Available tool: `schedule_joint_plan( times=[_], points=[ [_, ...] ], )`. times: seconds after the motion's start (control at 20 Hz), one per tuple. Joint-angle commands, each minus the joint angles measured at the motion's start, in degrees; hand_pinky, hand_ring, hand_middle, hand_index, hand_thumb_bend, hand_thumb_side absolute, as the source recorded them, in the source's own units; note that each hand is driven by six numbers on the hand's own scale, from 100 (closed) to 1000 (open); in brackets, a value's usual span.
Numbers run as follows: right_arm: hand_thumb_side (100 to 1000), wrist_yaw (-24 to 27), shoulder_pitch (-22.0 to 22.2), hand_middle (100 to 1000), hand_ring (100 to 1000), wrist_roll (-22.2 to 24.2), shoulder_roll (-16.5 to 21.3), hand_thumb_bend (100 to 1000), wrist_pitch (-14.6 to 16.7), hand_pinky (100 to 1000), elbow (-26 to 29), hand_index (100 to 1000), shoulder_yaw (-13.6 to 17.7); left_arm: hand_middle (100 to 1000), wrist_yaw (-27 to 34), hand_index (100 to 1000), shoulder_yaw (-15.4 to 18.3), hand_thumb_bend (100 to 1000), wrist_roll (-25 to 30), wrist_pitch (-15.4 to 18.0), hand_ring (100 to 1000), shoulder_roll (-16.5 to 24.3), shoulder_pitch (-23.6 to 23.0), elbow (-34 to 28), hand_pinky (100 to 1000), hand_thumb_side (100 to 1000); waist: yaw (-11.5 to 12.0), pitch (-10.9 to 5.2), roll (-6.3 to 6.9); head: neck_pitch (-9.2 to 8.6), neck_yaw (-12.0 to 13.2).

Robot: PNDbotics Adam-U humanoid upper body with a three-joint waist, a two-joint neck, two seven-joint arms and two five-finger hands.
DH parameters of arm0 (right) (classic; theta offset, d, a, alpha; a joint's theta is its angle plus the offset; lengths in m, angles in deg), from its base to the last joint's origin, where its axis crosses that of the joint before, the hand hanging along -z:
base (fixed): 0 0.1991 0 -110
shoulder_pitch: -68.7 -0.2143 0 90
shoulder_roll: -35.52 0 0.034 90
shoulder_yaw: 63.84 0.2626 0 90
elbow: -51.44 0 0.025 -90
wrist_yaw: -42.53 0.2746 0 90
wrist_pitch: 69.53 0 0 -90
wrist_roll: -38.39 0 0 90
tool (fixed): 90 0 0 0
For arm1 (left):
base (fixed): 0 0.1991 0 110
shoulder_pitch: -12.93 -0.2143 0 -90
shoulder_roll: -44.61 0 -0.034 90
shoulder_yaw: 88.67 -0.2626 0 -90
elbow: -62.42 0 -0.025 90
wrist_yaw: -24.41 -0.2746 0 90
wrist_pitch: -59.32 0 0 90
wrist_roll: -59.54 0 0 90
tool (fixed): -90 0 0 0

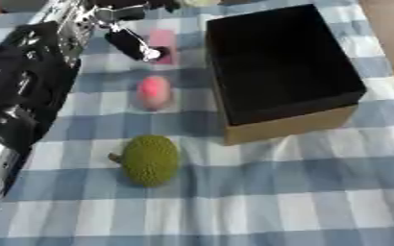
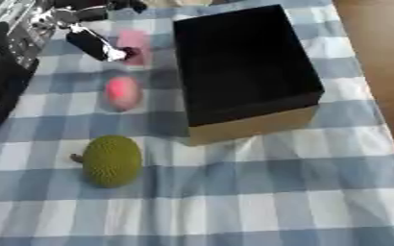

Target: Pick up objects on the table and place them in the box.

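Bumpy green jackfruit-like fruit (image 1: 150, 160), short stem; pink peach (image 1: 154, 92); pale pink block (image 1: 163, 44). Black-lined cardboard box (image 1: 318, 120) empty. Left hand (image 1: 131, 38) over block, fingers extended, holding nothing.

Readable text: none
Box (image 1: 284, 72): no label or print legible
Pink objects, green fruit (image 1: 150, 160): no markings legible

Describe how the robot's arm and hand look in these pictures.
Only the left arm shows: bulky glossy black casing with shiny silver metal at the joints. Its left hand has slim black fingers, one with a pale silvery tip. No cables or markings can be made out.
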Motion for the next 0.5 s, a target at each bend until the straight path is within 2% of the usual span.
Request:
schedule_joint_plan(
  times=[0.05, 0.5],
  points=[
    [470, -0.1, -0.6, 339, 1000, 0.2, 0.5, 100, 0.5, 943, 0.6, 922, 0.0, 880, -0.6, 995, 0.8, 312, -0.1, -0.8, 969, 1.4, 1.5, -0.5, 979, 419, -0.4, -0.32, 0.69, -0.91, 0.7],
    [470, 0.2, -1.2, 346, 1000, -0.2, 0.7, 100, 1.5, 942, 0.6, 921, -0.1, 889, -2.0, 999, 1.3, 304, 0.9, -1.2, 975, 1.6, 1.5, 0.2, 984, 382, -1.0, 0.09, 1.01, -1.11, 1.3]
  ],
)
